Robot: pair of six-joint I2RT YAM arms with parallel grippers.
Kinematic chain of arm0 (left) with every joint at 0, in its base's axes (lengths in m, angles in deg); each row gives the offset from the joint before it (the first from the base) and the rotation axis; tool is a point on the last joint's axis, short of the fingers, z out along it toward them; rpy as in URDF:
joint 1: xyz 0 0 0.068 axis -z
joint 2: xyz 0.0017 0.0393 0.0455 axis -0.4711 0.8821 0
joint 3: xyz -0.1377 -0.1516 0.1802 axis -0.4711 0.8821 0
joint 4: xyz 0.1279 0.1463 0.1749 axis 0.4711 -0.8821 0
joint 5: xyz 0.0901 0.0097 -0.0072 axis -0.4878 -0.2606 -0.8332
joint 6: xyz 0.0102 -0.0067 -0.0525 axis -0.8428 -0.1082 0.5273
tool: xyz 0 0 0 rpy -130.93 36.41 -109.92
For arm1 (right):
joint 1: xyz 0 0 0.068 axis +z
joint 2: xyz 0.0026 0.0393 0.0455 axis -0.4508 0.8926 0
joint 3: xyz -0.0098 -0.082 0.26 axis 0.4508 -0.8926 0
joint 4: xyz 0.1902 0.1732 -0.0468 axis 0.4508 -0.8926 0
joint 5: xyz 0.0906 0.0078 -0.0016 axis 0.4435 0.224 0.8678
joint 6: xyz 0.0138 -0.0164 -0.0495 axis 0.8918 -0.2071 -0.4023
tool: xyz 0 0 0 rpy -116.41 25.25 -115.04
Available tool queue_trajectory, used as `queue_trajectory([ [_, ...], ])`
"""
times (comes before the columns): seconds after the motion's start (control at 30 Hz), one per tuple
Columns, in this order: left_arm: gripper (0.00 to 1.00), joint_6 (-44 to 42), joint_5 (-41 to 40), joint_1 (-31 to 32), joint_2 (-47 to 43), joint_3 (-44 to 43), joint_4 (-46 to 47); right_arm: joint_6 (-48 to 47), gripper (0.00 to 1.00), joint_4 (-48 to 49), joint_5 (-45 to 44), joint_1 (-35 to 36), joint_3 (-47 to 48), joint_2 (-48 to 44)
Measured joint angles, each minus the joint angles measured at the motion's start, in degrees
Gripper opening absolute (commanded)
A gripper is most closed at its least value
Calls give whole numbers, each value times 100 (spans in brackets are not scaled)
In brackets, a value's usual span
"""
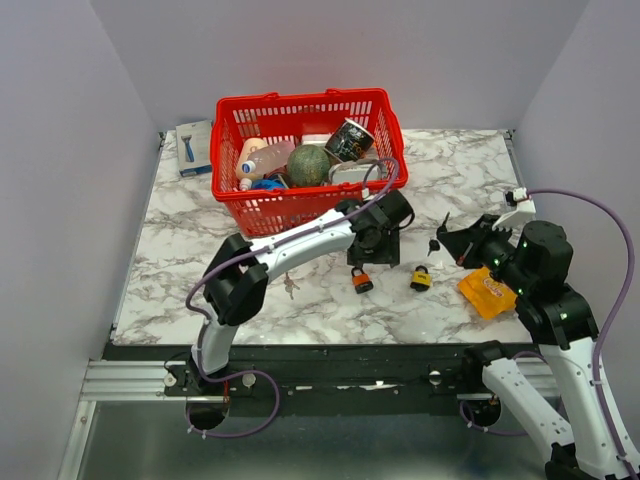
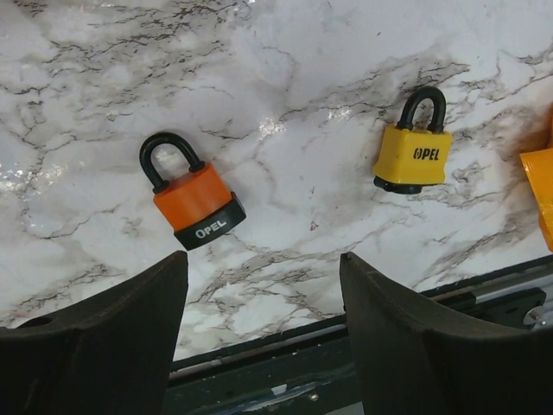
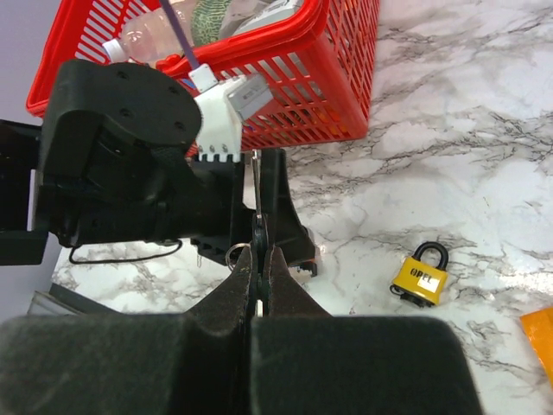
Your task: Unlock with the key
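Note:
An orange padlock (image 1: 361,281) lies flat on the marble, its black shackle closed; the left wrist view shows it (image 2: 194,203) just ahead of my left finger. My left gripper (image 1: 368,258) hangs right above it, open, with nothing between its fingers (image 2: 263,259). A yellow padlock (image 1: 421,279) lies to its right, also in the left wrist view (image 2: 413,154) and the right wrist view (image 3: 421,278). My right gripper (image 1: 447,240) is shut on a black-headed key (image 3: 258,220), blade pointing up and away to the back. The key (image 1: 433,244) sits above the table, behind the yellow padlock.
A red basket (image 1: 385,120) full of groceries stands just behind the left gripper. An orange packet (image 1: 487,293) lies under the right arm. More keys (image 1: 290,287) lie beside the left forearm. A blue-and-white box (image 1: 192,146) sits at the back left.

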Motion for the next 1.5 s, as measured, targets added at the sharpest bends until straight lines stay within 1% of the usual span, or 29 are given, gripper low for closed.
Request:
queue_trajectory([
  [0.13, 77, -63, -385, 232, 369, -586, -433, -63, 1, 28, 0, 0, 0, 2],
  [0.23, 77, -87, -726, 391, 356, -660, -717, -85, 1, 33, 2, 0, -9, 0],
  [0.3, 77, -74, -903, 479, 225, -549, -802, -90, 1, 42, 0, 0, -33, -2],
  [0.43, 75, -15, -988, 564, -129, -186, -879, -101, 1, 74, 4, 0, -114, 9],
  [0.5, 74, -22, -990, 595, -146, -216, -887, -101, 1, 109, 31, 0, -164, 37],
  [0.63, 72, -131, -960, 699, 306, -866, -1093, -101, 1, 173, 96, 0, -225, 170],
  [0.7, 70, -175, -850, 728, 496, -938, -1049, -107, 1, 188, 109, 0, -227, 221],
  [0.8, 70, -188, -684, 708, 612, -686, -957, -164, 1, 149, 105, 0, -229, 256],
  [1.0, 69, -120, -590, 411, 612, -127, -776, -168, 1, 127, 111, -9, -238, 286],
  [1.1, 68, -7, -518, 195, 590, 378, -457, -168, 1, 164, 109, -9, -238, 286],
  [1.17, 67, 61, -321, 76, 590, 649, -267, -168, 1, 179, 109, -9, -238, 286],
  [1.23, 67, 87, -232, 4, 592, 804, -166, -168, 1, 190, 107, -9, -238, 286],
  [1.5, 68, 94, -61, -87, 592, 857, 107, -168, 1, 197, 107, -9, -236, 302],
])
